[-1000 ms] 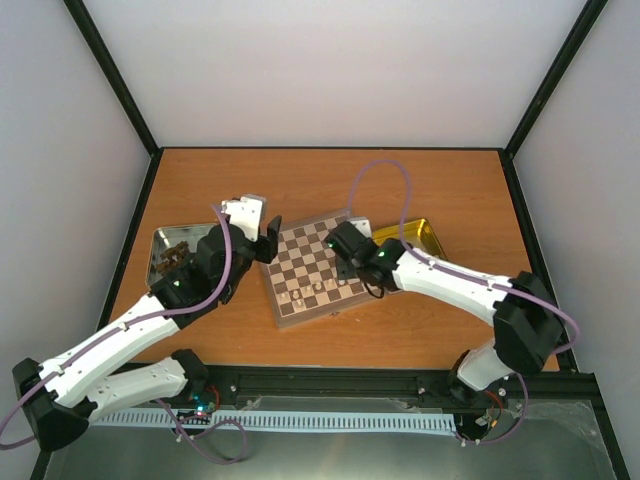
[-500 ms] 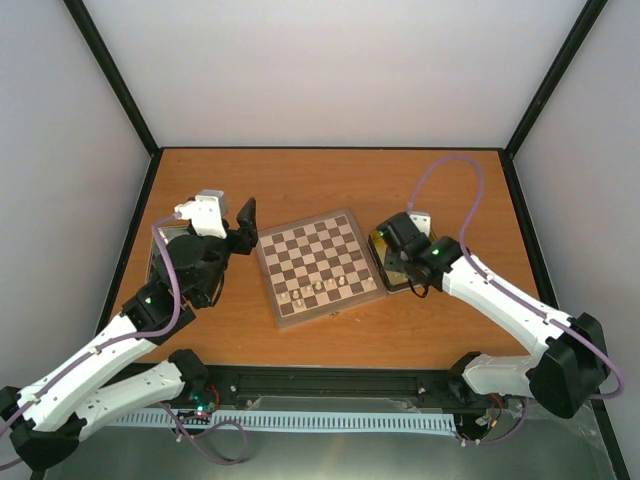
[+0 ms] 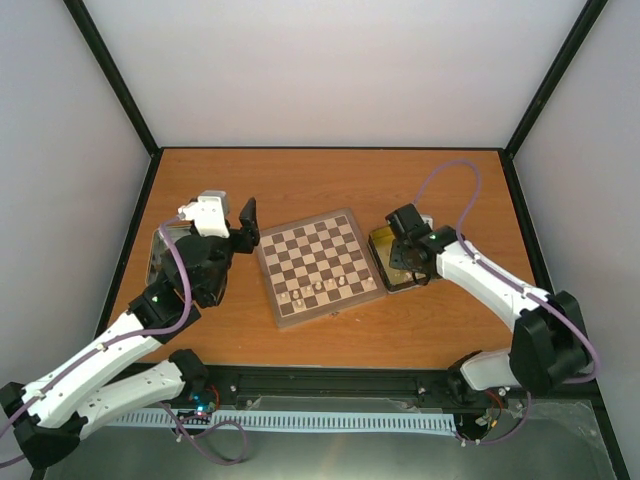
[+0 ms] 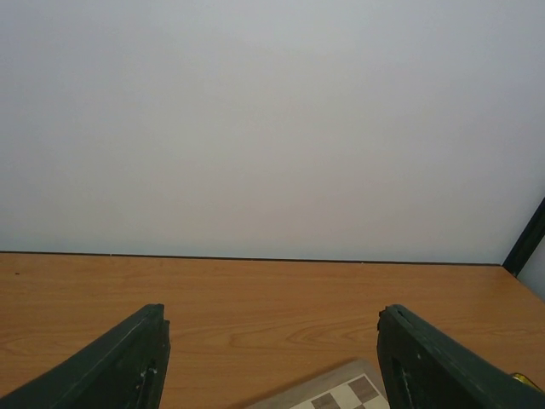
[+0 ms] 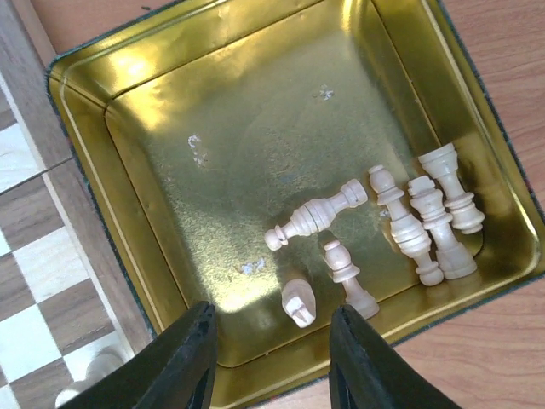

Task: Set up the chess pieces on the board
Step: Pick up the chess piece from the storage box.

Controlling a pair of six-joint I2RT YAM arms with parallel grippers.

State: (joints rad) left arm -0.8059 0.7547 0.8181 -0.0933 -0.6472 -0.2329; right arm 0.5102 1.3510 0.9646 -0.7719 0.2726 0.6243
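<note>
Right gripper [image 5: 271,341]: jaws part-open, empty, above gold tin [image 5: 94,179]. Cream pieces [image 5: 409,217] lie bunched in tin; few on board [image 3: 318,265]. Risk: fingers pinch two pieces, or a lying piece slips. Left gripper [image 4: 272,358]: wide open, empty.

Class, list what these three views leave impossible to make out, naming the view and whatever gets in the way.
Top view: the left arm covers most of the silver tray; contents hidden.
Top view: the chess pieces on the board are too small to name.
Top view: the right gripper hides most of the gold tin.
Left wrist view: only a board corner shows, cut by the bottom edge.
</note>
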